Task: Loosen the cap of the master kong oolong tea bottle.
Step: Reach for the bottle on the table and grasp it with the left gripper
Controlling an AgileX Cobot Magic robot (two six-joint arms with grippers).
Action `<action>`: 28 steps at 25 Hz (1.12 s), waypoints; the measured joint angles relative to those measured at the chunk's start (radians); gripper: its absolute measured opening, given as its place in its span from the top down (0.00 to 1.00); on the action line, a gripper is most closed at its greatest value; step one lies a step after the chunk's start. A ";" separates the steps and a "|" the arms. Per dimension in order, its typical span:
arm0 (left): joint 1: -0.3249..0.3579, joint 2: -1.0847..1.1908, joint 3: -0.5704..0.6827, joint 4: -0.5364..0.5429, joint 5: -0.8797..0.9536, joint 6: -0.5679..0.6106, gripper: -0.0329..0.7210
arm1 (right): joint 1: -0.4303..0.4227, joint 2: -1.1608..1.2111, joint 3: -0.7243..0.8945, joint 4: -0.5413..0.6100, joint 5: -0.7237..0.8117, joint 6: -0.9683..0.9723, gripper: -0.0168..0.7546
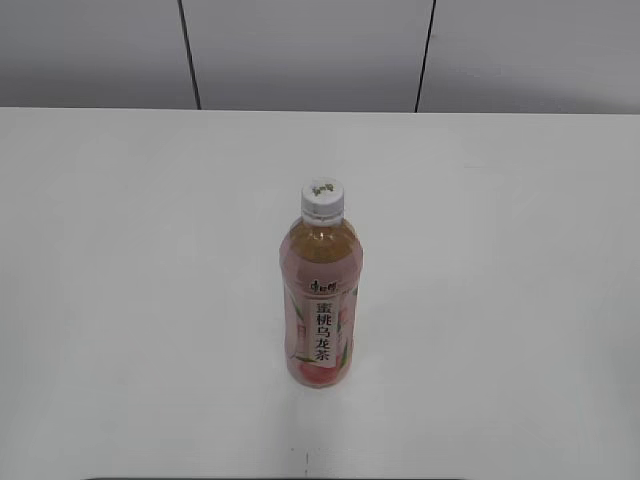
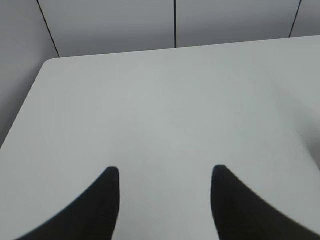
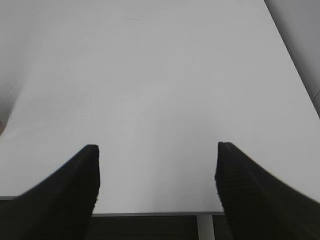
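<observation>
Standing upright near the middle of the white table, the master kong oolong tea bottle shows amber tea through its clear shoulder and a pink label with a peach picture below, crossed by a white vertical strip of dark Chinese characters. On its neck sits the cap, small, round and white, with a ribbed edge and a small dark mark printed on top; it sits level on the bottle. Nothing touches the bottle in the exterior view, where neither arm appears. Behind the far table edge rises a pale grey wall divided by thin dark seams. From the left wrist view, the left gripper hangs over bare tabletop with its two dark fingers spread well apart and holding nothing; a rounded table corner and the wall panels lie beyond. From the right wrist view, the right gripper likewise has its dark fingers set wide apart and empty, placed over the near edge of the table, with dark floor visible below that edge. The bottle itself is not seen in either wrist view.
</observation>
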 joint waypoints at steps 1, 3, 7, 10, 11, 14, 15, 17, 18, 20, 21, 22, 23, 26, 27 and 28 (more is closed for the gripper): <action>0.000 0.000 0.000 0.000 0.000 0.000 0.47 | 0.000 0.000 0.000 0.000 0.000 0.000 0.27; 0.000 0.000 0.000 0.000 0.000 0.000 0.47 | 0.000 0.000 0.000 0.000 0.000 0.000 0.27; 0.000 0.000 0.000 0.000 0.000 0.000 0.47 | 0.000 0.000 0.000 0.000 0.000 0.000 0.27; 0.000 0.000 0.000 0.000 0.000 0.000 0.47 | 0.000 0.000 0.000 0.000 0.000 0.000 0.27; 0.000 0.000 0.000 0.000 0.000 0.000 0.47 | 0.000 0.000 0.000 0.000 0.000 0.000 0.27; 0.000 0.000 0.000 0.000 0.000 0.000 0.47 | 0.000 0.000 0.000 0.000 0.000 0.000 0.27; 0.000 0.000 0.000 0.000 0.000 0.000 0.47 | 0.000 0.000 0.000 0.000 0.000 0.000 0.27; 0.000 0.000 0.000 0.000 0.000 0.000 0.47 | 0.000 0.000 0.000 0.000 0.000 0.000 0.27; 0.000 0.000 0.000 0.000 0.000 0.000 0.47 | 0.000 0.000 0.000 0.000 0.000 0.000 0.27; 0.000 0.000 0.000 0.000 0.000 0.000 0.47 | 0.000 0.000 0.000 0.000 0.000 0.000 0.27; 0.000 0.000 0.000 0.000 0.000 0.000 0.47 | 0.000 0.000 0.000 0.000 0.000 0.000 0.27; 0.000 0.000 0.000 0.000 0.000 0.000 0.47 | 0.000 0.000 0.000 0.000 0.000 0.000 0.27; 0.000 0.000 0.000 0.000 0.000 0.000 0.47 | 0.000 0.000 0.000 0.000 0.000 0.000 0.27; 0.000 0.000 0.000 0.000 0.000 0.000 0.47 | 0.000 0.000 0.000 0.000 0.000 0.000 0.27; 0.000 0.000 0.000 0.000 0.000 0.000 0.47 | 0.000 0.000 0.000 0.000 0.000 0.000 0.27; 0.000 0.000 0.000 0.000 0.000 0.000 0.47 | 0.000 0.000 0.000 0.000 0.000 0.000 0.27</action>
